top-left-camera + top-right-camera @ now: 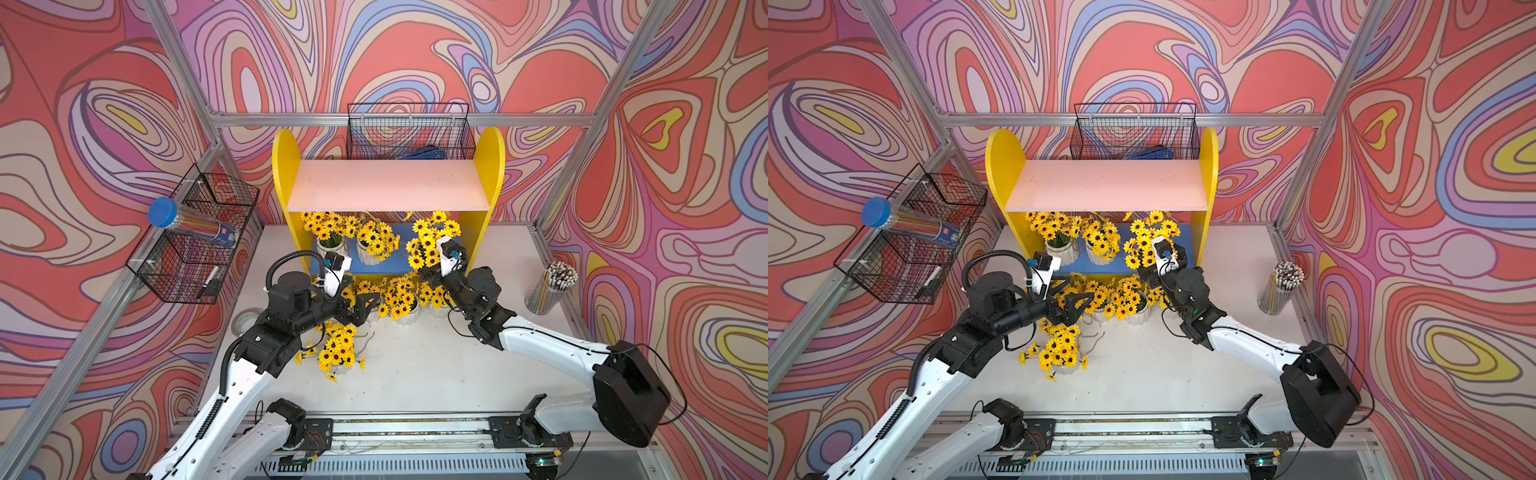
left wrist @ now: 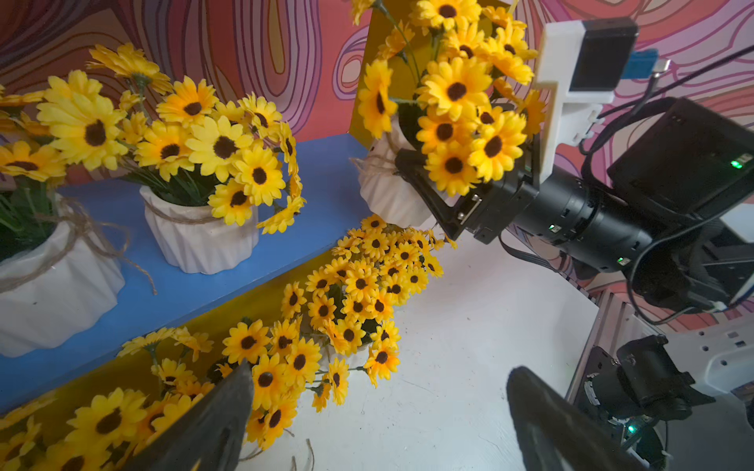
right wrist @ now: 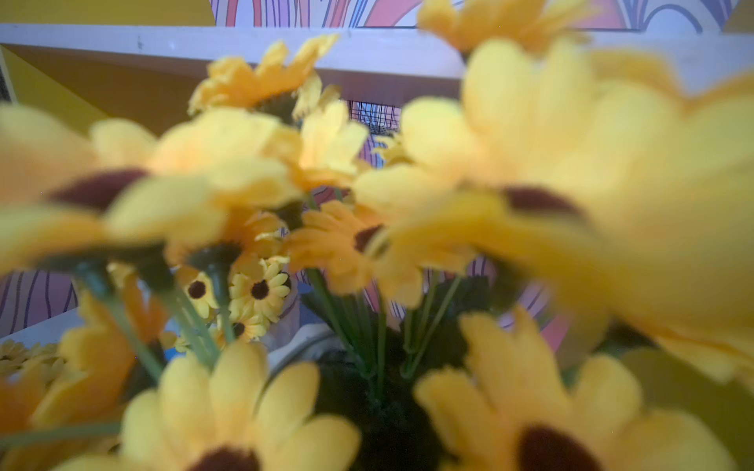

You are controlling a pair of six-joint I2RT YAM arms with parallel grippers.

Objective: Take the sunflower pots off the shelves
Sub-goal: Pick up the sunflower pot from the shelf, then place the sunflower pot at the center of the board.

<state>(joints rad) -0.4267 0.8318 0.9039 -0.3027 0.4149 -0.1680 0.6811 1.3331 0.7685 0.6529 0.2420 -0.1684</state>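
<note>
Sunflower pot (image 3: 530,163), close and blurred

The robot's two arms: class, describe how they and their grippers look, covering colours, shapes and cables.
The left arm and right arm have white shells with black joints and wrists. A black ribbed hose runs along the left arm, thin black cables along the right. The left gripper and right gripper have black tapered fingers, with a white-bracketed camera above each.

Nothing is legible. The clear tube (image 1: 189,225) in the wire basket (image 1: 174,276) carries a label (image 1: 225,237) with a red mark, possibly a logo, too small to read.
</note>
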